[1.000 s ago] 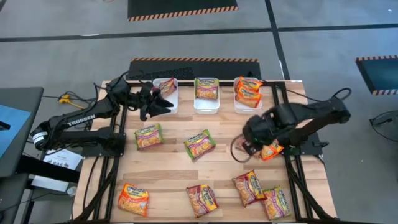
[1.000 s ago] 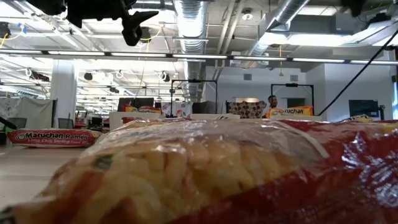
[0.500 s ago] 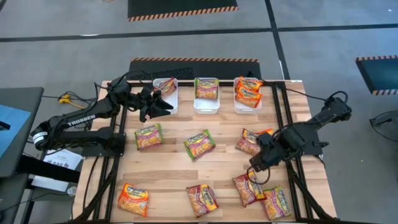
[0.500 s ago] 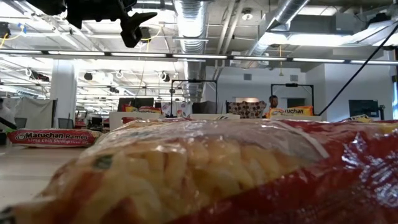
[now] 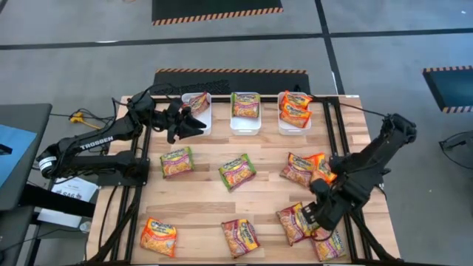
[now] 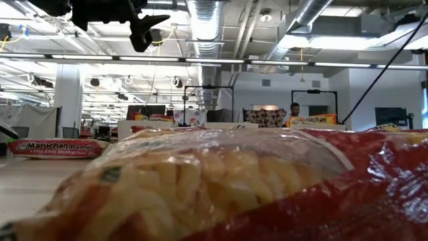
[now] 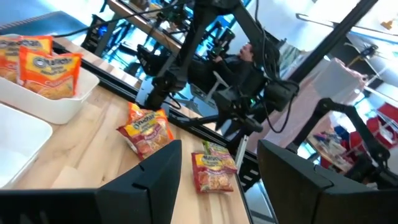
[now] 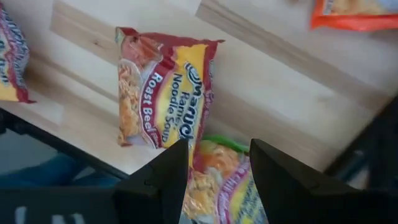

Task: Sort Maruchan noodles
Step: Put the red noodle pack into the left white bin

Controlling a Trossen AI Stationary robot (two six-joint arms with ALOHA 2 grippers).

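The right end effector [image 5: 319,214] hangs open and empty above a green packet [image 8: 221,180], beside a maroon packet [image 8: 163,87], at the surface's [image 5: 199,199] near right corner. The left end effector [image 5: 194,124] hangs open and empty beside the left bin [image 5: 201,112], at the far edge.

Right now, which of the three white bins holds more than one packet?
The right-hand bin, nearest the right arm's side: it holds two stacked orange-edged packets. The middle bin and left bin each show only one.
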